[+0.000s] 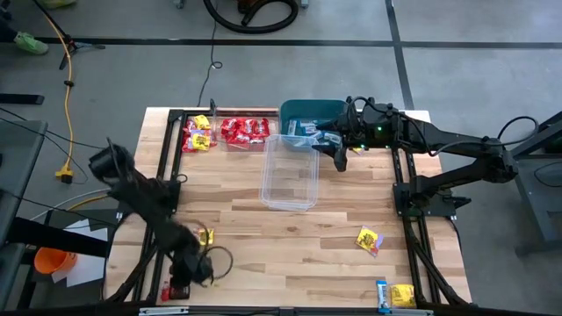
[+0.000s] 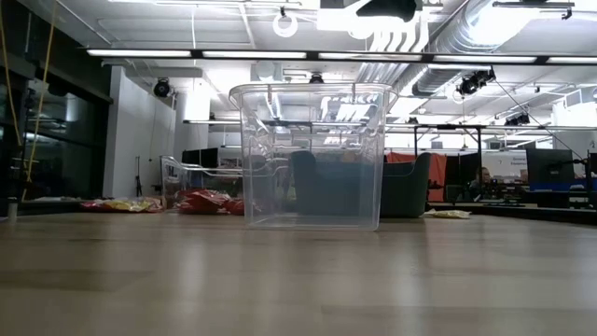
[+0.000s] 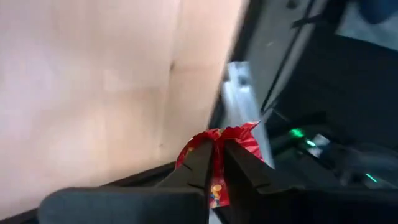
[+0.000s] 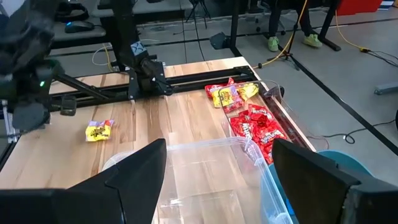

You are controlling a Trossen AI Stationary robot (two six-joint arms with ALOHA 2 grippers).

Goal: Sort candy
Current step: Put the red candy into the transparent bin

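Observation:
My left gripper (image 1: 181, 283) is at the table's near left corner, shut on a red candy packet (image 3: 214, 163). My right gripper (image 4: 219, 147) is open and holds nothing; it hovers at the far side above the teal bin (image 1: 309, 112) and the far end of an upright clear tub (image 1: 290, 171). Light blue packets (image 1: 307, 132) lie in the teal bin. Red packets (image 1: 244, 130) fill a far clear tub, with yellow and red ones (image 1: 198, 133) beside it. Loose packets lie flat on the wood: yellow (image 1: 204, 235), yellow (image 1: 369, 239), blue (image 1: 383, 294), yellow (image 1: 402, 296). My left gripper pinches the red packet between its two fingers (image 3: 200, 163). The packet's crimped end (image 3: 233, 132) sticks out past the fingertips, and the rest shows between and below them. The packet is lifted clear of the table.
Black frame rails (image 1: 162, 189) run along the table's left and right (image 1: 413, 237) sides. The clear tub (image 2: 312, 154) stands mid-table with open wood on its near side. The table's near edge is close to my left gripper.

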